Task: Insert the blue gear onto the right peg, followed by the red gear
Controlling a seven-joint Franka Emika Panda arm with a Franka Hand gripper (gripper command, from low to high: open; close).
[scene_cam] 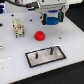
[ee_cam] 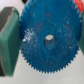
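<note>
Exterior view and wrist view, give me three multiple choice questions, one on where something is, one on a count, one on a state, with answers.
1. Where is the red gear?
A. on the white table
B. on a peg
C. in the end effector
2. How many pegs stand on the plate?
A. one
B. two
C. four
3. What is the blue gear's state?
A. lying flat on the table
B. seated on the right peg
C. held up in the end effector

Answers: 1 A, it lies free between the fixtures. 2 B, two thin pins show. 3 C, it hangs above the table; the right peg is bare.

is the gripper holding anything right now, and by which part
Yes: the gripper holds the blue gear, lifted above the table. The fingers appear to clamp its rim; the exact contact isn't clear.
</note>
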